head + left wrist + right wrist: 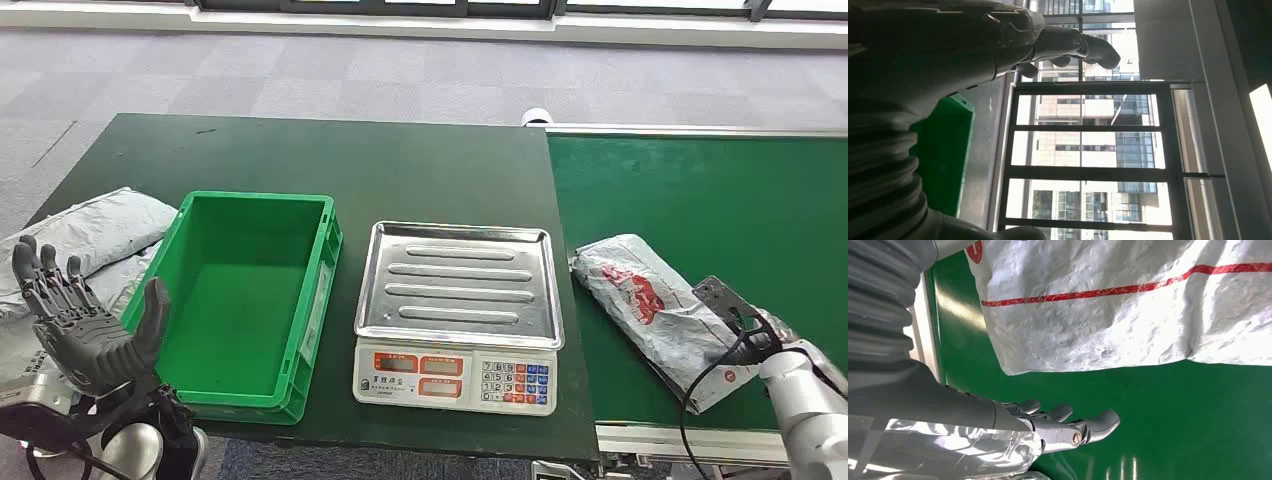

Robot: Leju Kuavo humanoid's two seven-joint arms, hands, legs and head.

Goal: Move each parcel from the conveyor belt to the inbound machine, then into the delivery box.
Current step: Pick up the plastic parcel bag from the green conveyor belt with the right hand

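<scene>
I see the parcel (655,305) flat on the conveyor belt (700,190) near its front edge. My right hand (1068,427) hovers beside it, fingers apart, empty. Left hand (85,320) spread open beside the green box (250,290).

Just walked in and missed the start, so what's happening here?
A humanoid robot is sorting parcels. One white and red parcel lies on the green conveyor belt, with the right hand beside it, not gripping it. The left hand is raised, open and empty, by the empty green box. The scale holds nothing.
</scene>
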